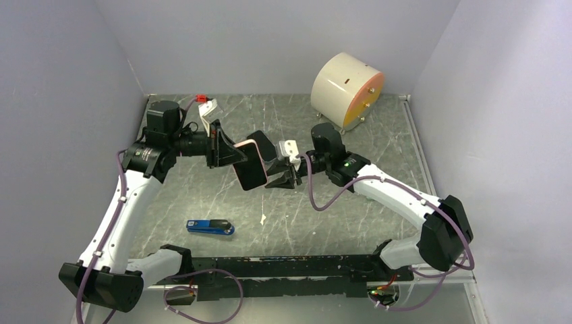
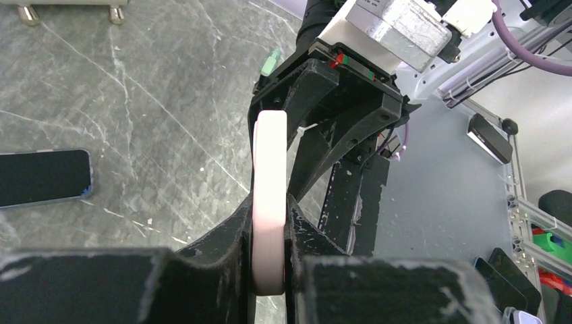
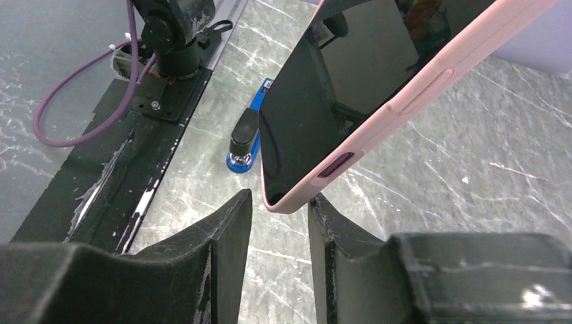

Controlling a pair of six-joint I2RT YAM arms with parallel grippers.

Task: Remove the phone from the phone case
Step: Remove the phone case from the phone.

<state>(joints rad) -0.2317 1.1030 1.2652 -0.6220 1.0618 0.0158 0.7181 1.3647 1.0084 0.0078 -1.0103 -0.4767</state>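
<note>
Above veined grey bench (image 1: 337, 223), clear of it: phone (image 1: 251, 169) in pink case (image 3: 418, 88). Clamped edge-on in closed left tool (image 1: 234, 158). Long axis slanting away from open right tool (image 3: 280, 210); near corner between its 2 fingers, unpinched. Likely next: closing there.

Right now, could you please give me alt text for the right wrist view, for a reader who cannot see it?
A pink-cased phone, dark screen showing, hangs tilted with its lower corner at the gap between the parted black fingers of the right gripper. Behind it, a blue stapler lies on the marbled table.
</note>
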